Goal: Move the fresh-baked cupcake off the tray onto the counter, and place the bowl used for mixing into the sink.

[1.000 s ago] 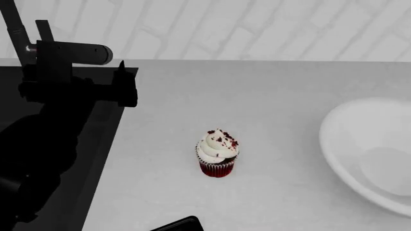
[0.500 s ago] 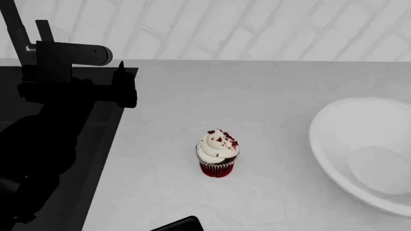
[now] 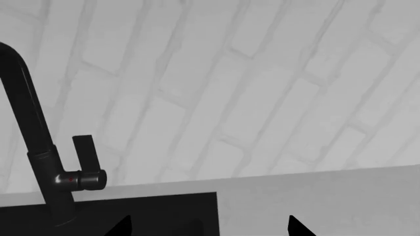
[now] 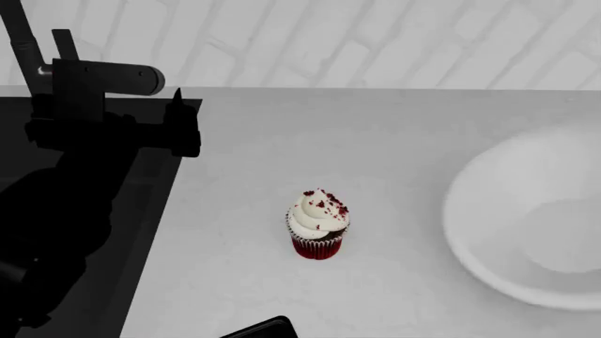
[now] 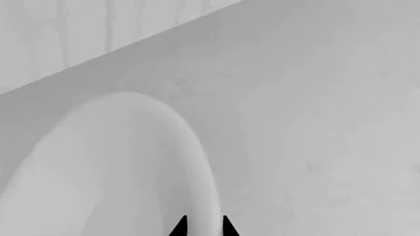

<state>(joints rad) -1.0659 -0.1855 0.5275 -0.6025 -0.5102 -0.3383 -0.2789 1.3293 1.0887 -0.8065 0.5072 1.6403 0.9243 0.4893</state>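
The cupcake point(image 4: 317, 224), with its red wrapper and white frosting, stands upright on the counter point(image 4: 376, 141) in the middle of the head view. A black corner of the tray point(image 4: 263, 329) shows at the near edge, apart from the cupcake. At the right is the white bowl point(image 4: 526, 218), partly out of frame. My right gripper point(image 5: 203, 227) is shut on the bowl's rim point(image 5: 196, 162), one finger on each side. It does not show in the head view. My left gripper point(image 4: 141, 105) is open and empty over the sink's point(image 3: 164, 211) back corner.
The dark faucet point(image 3: 26, 123) with its side lever rises behind the sink, close to my left gripper. A white brick wall point(image 4: 376, 42) backs the counter. The black sink point(image 4: 155, 190) fills the left of the head view, and my dark left arm lies over it.
The bowl has slid leftward towards the cupcake in my right gripper's hold. The cupcake, the tray corner and my left arm have not moved.
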